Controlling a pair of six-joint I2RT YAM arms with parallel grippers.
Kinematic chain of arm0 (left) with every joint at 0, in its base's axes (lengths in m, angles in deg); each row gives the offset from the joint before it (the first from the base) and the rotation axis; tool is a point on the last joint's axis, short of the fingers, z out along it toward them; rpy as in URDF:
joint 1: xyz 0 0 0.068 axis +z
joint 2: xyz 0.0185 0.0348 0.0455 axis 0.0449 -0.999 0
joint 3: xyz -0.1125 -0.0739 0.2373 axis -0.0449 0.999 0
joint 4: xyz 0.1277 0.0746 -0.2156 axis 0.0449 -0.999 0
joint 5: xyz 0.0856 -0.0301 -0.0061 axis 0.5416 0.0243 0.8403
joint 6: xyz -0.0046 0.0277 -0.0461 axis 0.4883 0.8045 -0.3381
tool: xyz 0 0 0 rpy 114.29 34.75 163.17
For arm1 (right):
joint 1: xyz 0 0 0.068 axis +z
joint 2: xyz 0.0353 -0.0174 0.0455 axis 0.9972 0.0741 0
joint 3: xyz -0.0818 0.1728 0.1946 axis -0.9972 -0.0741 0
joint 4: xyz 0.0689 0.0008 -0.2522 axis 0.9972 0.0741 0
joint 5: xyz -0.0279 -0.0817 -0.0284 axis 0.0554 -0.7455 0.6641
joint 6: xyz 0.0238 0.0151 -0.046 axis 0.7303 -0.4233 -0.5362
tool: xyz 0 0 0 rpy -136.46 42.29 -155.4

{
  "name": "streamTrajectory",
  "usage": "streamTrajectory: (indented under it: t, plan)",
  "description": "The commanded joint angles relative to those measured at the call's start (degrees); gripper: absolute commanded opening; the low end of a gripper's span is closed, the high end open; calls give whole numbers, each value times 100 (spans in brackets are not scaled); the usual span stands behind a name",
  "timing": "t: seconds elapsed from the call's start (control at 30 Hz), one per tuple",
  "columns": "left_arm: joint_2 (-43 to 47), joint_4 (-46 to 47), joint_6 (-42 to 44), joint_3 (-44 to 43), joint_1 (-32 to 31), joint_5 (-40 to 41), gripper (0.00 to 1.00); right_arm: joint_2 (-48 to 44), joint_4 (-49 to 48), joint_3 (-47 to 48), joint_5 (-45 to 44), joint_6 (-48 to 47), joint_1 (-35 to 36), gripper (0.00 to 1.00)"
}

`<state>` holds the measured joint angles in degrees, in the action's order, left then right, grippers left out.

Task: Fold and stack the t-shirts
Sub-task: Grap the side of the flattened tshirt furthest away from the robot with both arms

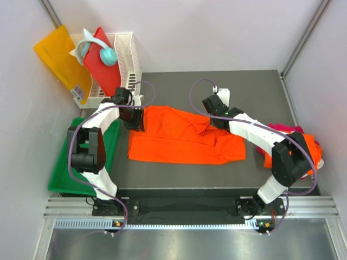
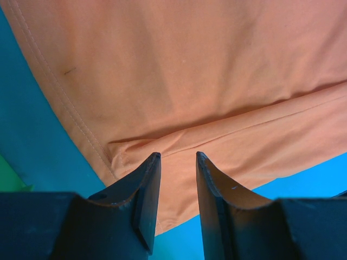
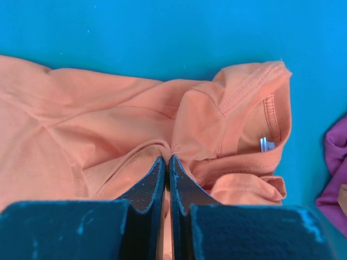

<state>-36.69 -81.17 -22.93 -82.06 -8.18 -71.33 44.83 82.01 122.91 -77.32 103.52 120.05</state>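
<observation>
I have the orange t-shirt spread across the middle of the dark worktop, its long side running left to right, with one arm at each end. The right gripper has its jaws pressed together on a puckered ridge of cloth just beside the collar, so that end is held. The left gripper stands over the stitched hem at the shirt's left end with its jaws a narrow way apart. Cloth shows through the gap, and I judge nothing is pinched there yet.

The step in hand, as I read it, is getting both ends gripped for a fold. To do it well I would bring the left jaws down over the hem, take every layer that lies there, and close fully before lifting anything. Then I would raise both ends together and level, so the cloth hangs flat instead of twisting, and carry the fold over evenly.

The shirt is plain, bright and soft. It lies smooth on the left and is bunched and creased near the collar, where a small label shows. A magenta-pink t-shirt and a second orange t-shirt lie heaped unfolded at the worktop's right edge.
</observation>
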Motion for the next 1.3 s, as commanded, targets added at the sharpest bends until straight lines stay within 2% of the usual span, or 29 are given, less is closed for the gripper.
streamTrajectory:
  t: [0.0, 0.43, 0.5, 0.53, 0.63, 0.67, 0.8, 1.07, 1.27]
  plan:
    - [31, 142, -30, -97, 24, -31, 38, -178, -37, -46, 97, 29, -29, 0]
    - [-83, 107, -39, -141, 24, -49, 38, -908, -125, -1593, 221, 592, 182, 0]
    - [-92, 107, -39, -141, 16, -49, 38, -952, -142, -1550, 107, 583, 182, 9]
    - [-100, 115, -48, -141, 16, -58, 38, -961, -151, -1428, 37, 548, 173, 23]
    - [-101, 98, -48, -150, 16, -58, 38, -847, -90, -1024, -34, 408, 156, 40]
    - [-83, 89, -57, -159, 16, -58, 38, -742, -72, -926, -43, 329, 155, 42]
    - [-4, 89, -48, -132, 16, -40, 38, -574, -63, -680, 10, 223, 155, 42]
    - [84, 115, -30, -27, 16, -31, 38, -442, -108, -855, 54, 345, 129, 37]
    - [40, 124, -48, -62, 16, -58, 38, -706, -81, -1066, 10, 433, 129, 37]
